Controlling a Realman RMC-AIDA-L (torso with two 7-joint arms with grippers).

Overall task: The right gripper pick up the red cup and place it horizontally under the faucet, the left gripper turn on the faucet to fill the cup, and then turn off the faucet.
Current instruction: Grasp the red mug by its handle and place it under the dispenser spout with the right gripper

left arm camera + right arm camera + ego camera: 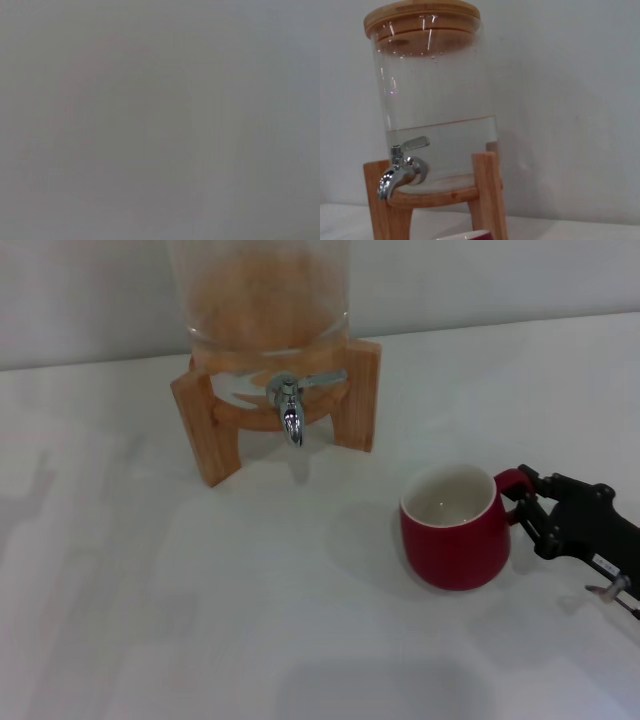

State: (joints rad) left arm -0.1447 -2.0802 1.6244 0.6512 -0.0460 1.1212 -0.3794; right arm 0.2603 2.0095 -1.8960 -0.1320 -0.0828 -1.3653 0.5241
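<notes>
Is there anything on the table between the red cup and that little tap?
Nothing. The head view shows only bare white table between the red cup and the faucet.

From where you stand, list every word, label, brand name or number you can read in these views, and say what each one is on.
None: no readable text in any view.
The red cup is plain.
The faucet, glass dispenser, wooden stand and wooden lid carry no print.
The right hand, at the cup's handle, shows a small white label I can't read.
The left wrist view is a blank grey blur.
</notes>
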